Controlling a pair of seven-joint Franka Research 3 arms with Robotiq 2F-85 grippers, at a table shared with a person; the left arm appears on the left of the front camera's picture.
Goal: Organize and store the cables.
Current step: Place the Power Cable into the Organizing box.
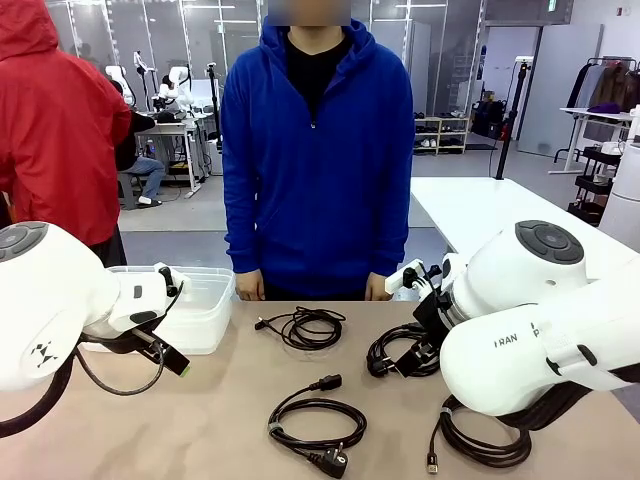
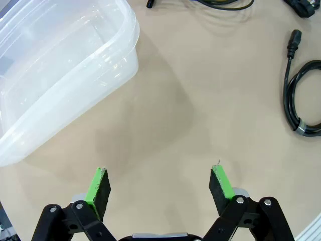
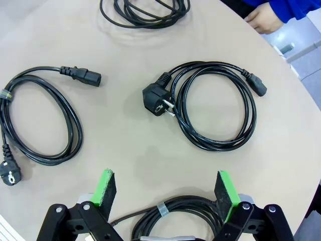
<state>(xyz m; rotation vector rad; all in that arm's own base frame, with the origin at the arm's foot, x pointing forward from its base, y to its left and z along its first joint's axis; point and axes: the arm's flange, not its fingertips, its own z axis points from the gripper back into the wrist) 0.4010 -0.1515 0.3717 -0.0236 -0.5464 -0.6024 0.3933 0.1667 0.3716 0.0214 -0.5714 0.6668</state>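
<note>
Left claw (image 2: pixel 159 173) gapes open, clear tub (image 2: pixel 75 95) up-left; right claw (image 3: pixel 165 175) open too, cables (image 3: pixel 156 99) on the table (image 3: pixel 125 140) ahead.

My right gripper (image 3: pixel 165 193) spread wide | black coiled power cable (image 3: pixel 156 99), 1 o'clock | second black coil (image 3: pixel 80 75), 9 o'clock
</note>
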